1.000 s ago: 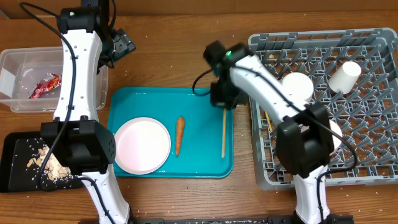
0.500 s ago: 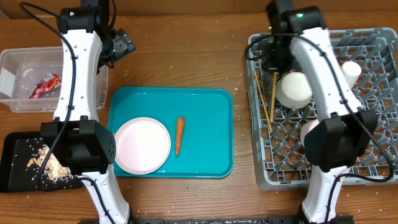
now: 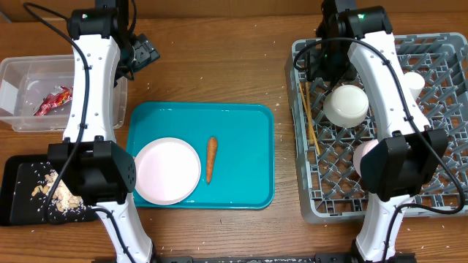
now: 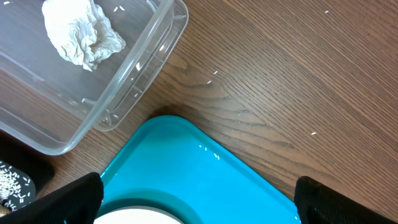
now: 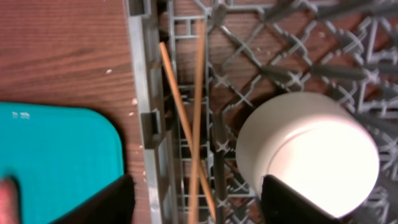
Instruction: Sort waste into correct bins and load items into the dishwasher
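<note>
"under the right gripper [image 5: 196, 202], its fingers spread on nothing — chopsticks [image 5: 198, 93] lie crossed in the rack [image 5: 144, 93], beside the bowl [image 5: 308, 155]."
"lift straight up, then — don't snag them."

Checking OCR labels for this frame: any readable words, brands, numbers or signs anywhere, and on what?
No text can be read in any view.
Wrapper in the tub: red with pale print, too small and blurred to read.
Rack, tray, plate: no lettering visible.
</note>
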